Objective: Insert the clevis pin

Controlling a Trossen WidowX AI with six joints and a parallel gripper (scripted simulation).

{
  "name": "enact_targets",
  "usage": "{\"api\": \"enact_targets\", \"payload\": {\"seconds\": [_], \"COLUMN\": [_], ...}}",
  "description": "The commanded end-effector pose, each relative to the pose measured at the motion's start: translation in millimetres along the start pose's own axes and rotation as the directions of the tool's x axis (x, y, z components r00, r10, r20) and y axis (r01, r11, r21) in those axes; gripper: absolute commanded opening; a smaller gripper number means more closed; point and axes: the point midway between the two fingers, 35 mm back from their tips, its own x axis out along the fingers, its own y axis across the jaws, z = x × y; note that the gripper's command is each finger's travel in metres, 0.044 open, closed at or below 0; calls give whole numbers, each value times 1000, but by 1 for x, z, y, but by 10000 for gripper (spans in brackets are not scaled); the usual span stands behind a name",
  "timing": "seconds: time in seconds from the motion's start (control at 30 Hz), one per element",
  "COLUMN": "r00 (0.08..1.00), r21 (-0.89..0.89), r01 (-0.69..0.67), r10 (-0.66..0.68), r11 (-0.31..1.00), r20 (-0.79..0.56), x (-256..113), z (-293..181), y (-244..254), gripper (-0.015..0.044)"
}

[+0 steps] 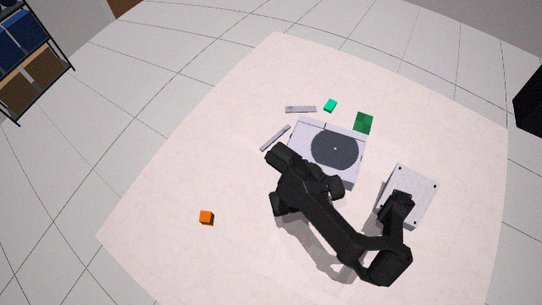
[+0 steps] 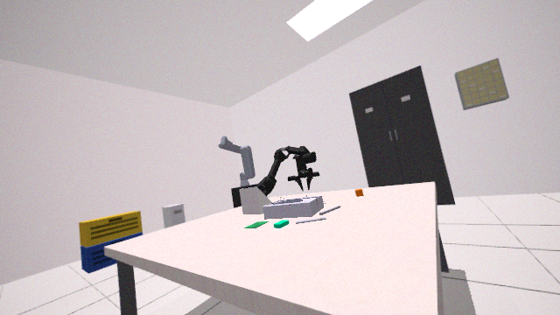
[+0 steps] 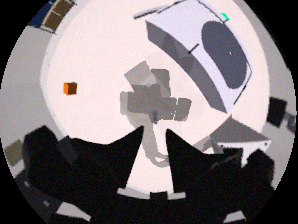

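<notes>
Pale grey steel made up the rimmed tray (image 1: 302, 137) (image 2: 284, 212) (image 3: 170, 20), which sat on the pinkish-white table (image 1: 169, 178) (image 2: 372, 254) (image 3: 100, 50). Inside it lay the wide, thin, dark grey aluminium disc (image 1: 326, 157) (image 2: 290, 201) (image 3: 220, 45), flat, a small pale spot showing at its middle. No pin stood through that spot.

The black parallel-jaw gripper (image 1: 302, 182) (image 2: 305, 190) (image 3: 154, 129) pointed down beside the tray, its fingers parted and released, with nothing grasped. A small grey steel pin (image 3: 155, 117) was on the table outside the tray, just beyond the fingertips in the wrist view, amid the arm's shadow; whether it stood or lay could not be told.

Near the tray were two slim grey metal bars, a flat one (image 1: 301, 109) (image 2: 311, 220) and a slanted one (image 1: 275, 137) (image 2: 330, 210), a small teal-green block (image 1: 330, 105) (image 2: 281, 224) (image 3: 225, 16) and a flat dark green square (image 1: 362, 123) (image 2: 256, 225). An orange cube (image 1: 206, 217) (image 2: 359, 192) (image 3: 70, 88) rested well apart from them. Off the table, a black-framed shelf rack (image 1: 62, 54) held blue bins (image 1: 25, 31) above brown boxes (image 1: 44, 65).
</notes>
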Motion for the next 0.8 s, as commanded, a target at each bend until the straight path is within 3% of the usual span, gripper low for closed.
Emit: {"api": "enact_targets", "payload": {"seconds": [0.0, 0.77], "r00": [1000, 1000], "r21": [8, 8], "r01": [-2, -4], "r10": [2, 4], "r11": [1000, 1000], "r20": [-8, -9], "x": [3, 39], "z": [0, 0], "y": [0, -2], "gripper": [160, 160]}}
